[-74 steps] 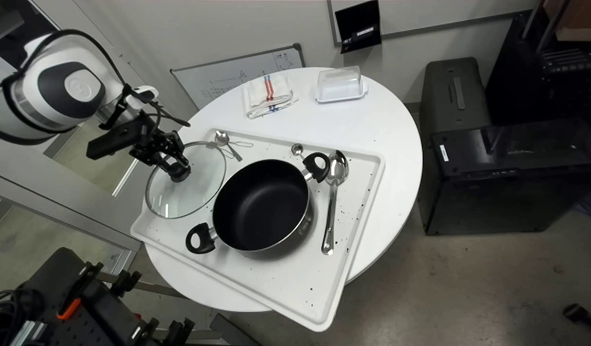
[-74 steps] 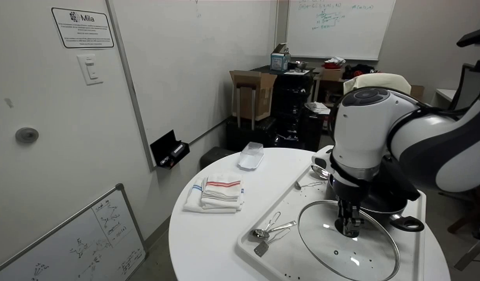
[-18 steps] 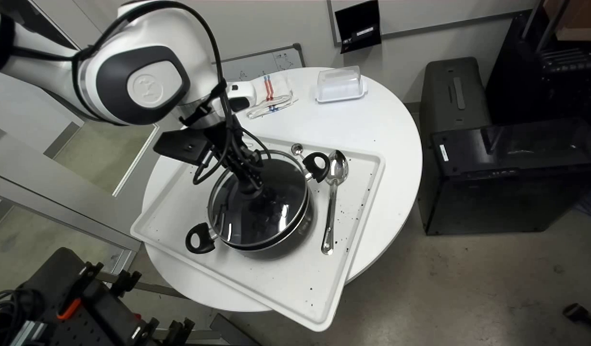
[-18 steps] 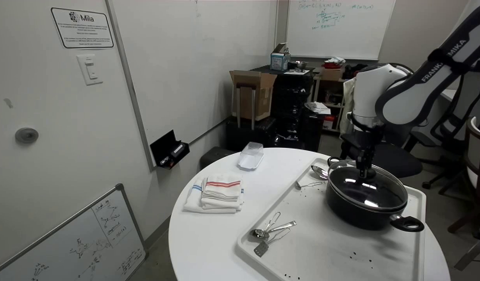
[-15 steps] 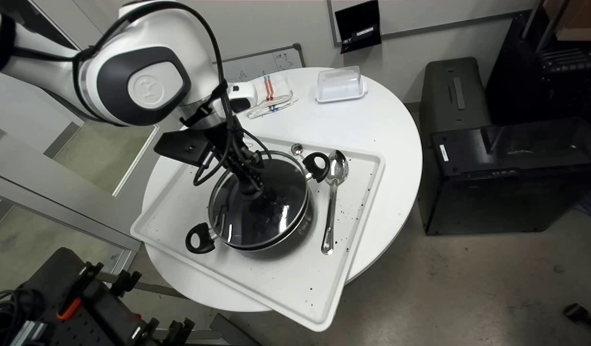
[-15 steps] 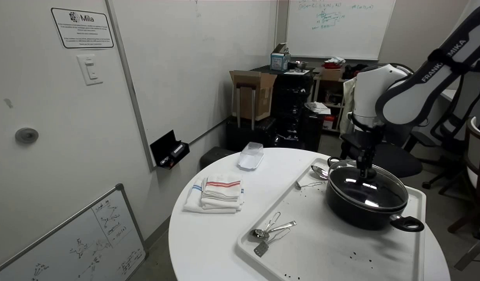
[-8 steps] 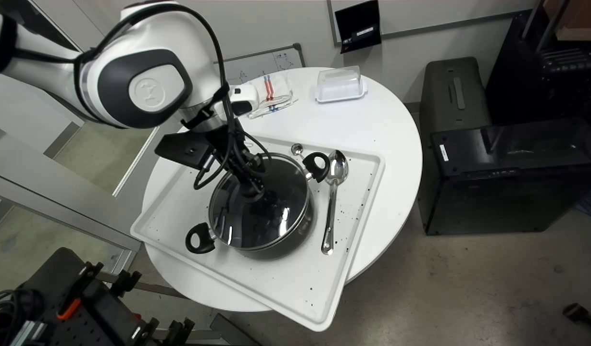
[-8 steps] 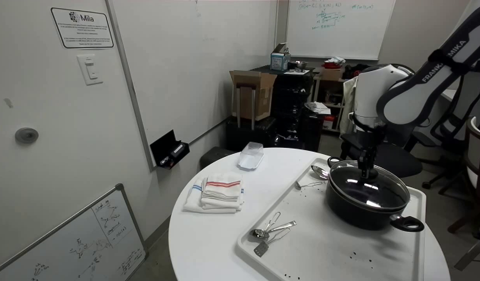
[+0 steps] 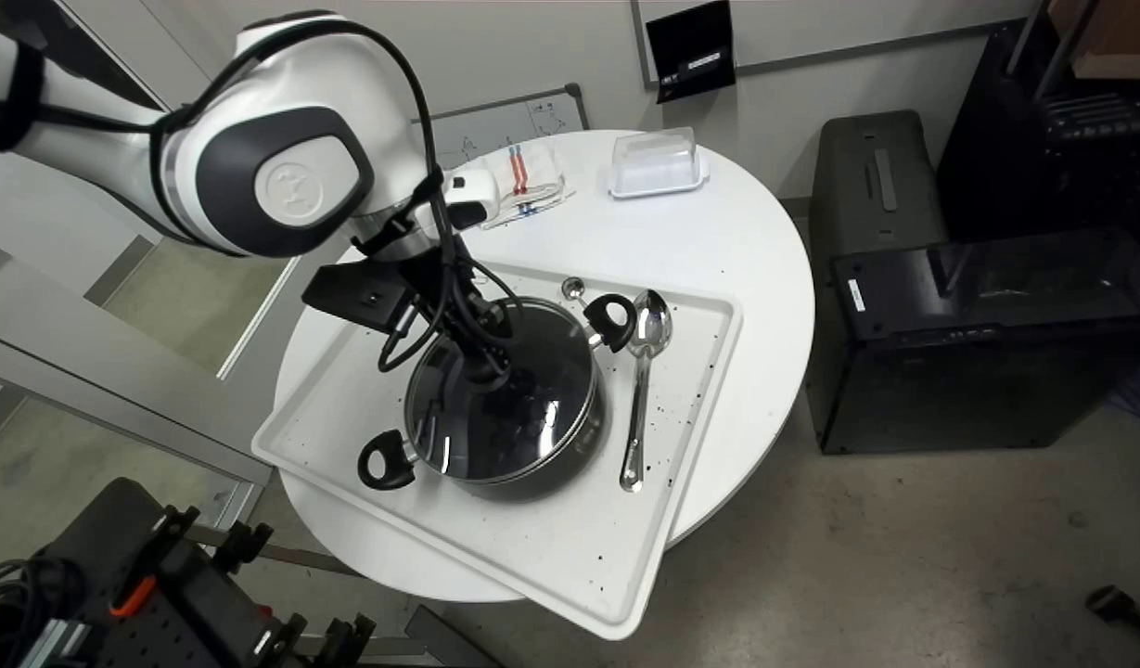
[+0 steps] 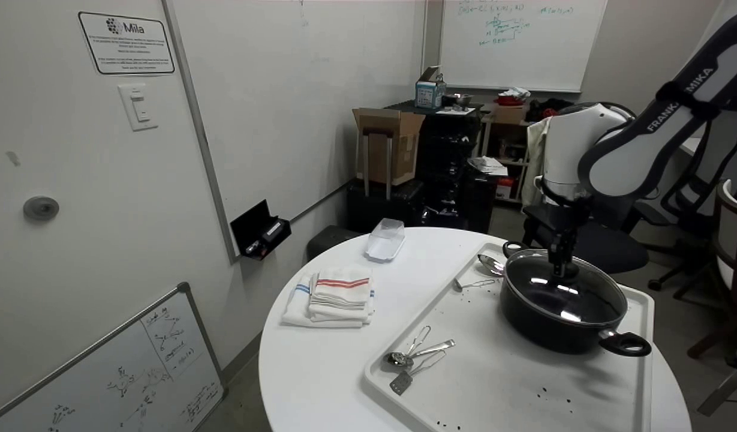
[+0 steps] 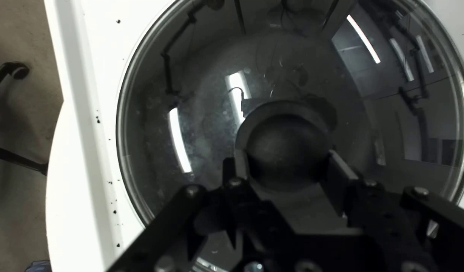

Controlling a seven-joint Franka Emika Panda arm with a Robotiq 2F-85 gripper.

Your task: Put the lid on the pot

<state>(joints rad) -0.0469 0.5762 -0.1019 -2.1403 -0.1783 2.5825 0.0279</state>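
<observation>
The clear glass lid (image 9: 532, 408) with its metal rim and dark knob lies level over the black pot (image 9: 581, 453). In an exterior view the lid (image 10: 569, 300) sits on or just at the rim of the pot (image 10: 533, 324), centred on it. My gripper (image 9: 486, 371) is above the lid's centre, pointing down; it also shows in an exterior view (image 10: 562, 269). In the wrist view its two fingers (image 11: 286, 166) are on both sides of the knob and appear to touch it. The lid (image 11: 205, 75) fills that view and hides the pot's inside.
A white tray (image 9: 523, 566) on the round table (image 9: 755, 278) carries the pot. A large metal spoon (image 9: 636, 408) lies beside the pot's handle. Small utensils (image 10: 413, 360) lie at a tray corner. Folded towels (image 10: 338, 300) and a clear-covered dish (image 10: 385, 240) stand beyond the tray.
Over five seconds the lid has moved from beside the pot to over it. In the last second my gripper has lowered slightly with the lid, and the gap at the pot's rim has closed.
</observation>
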